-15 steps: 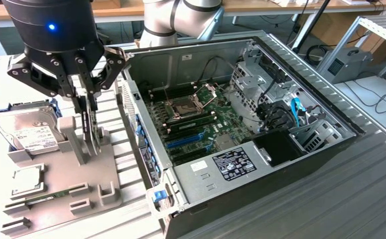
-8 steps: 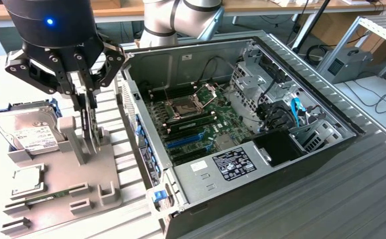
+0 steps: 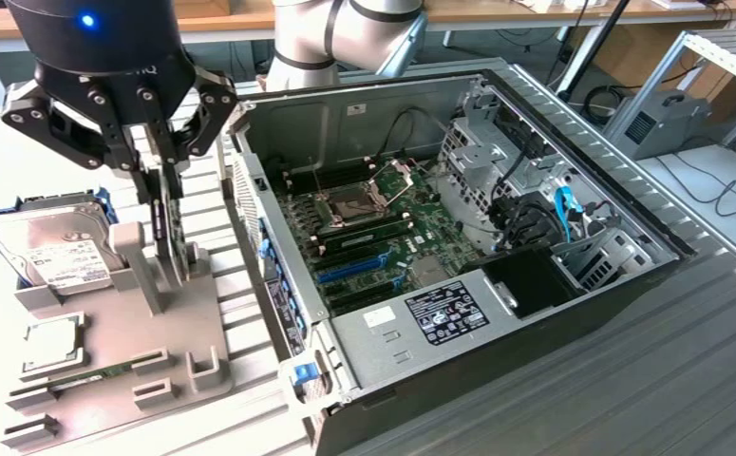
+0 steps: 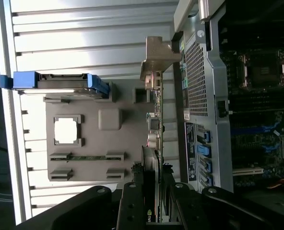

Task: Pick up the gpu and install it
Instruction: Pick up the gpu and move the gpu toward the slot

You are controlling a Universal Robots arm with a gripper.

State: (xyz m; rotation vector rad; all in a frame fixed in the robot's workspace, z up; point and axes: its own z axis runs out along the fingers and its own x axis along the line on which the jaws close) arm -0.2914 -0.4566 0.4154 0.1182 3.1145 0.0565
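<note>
The gpu (image 3: 165,228), a thin black card, stands on edge between the posts of a grey holder plate (image 3: 121,318) at the exterior view's left. My gripper (image 3: 162,163) comes down over its upper edge, a finger on each side, shut on the card. In the wrist view the gpu (image 4: 155,124) runs away from my gripper (image 4: 152,181), with its silver bracket (image 4: 156,55) at the far end. The open computer case (image 3: 342,366) lies right beside it, its motherboard (image 3: 386,237) and blue slots (image 3: 349,268) exposed.
On the same holder plate sit a silver hard drive (image 3: 51,249) in a blue frame, a processor chip (image 3: 51,342) and a green memory stick (image 3: 89,372). The case's side wall (image 3: 260,228) rises close to the gpu. A slatted metal table (image 3: 571,399) carries everything.
</note>
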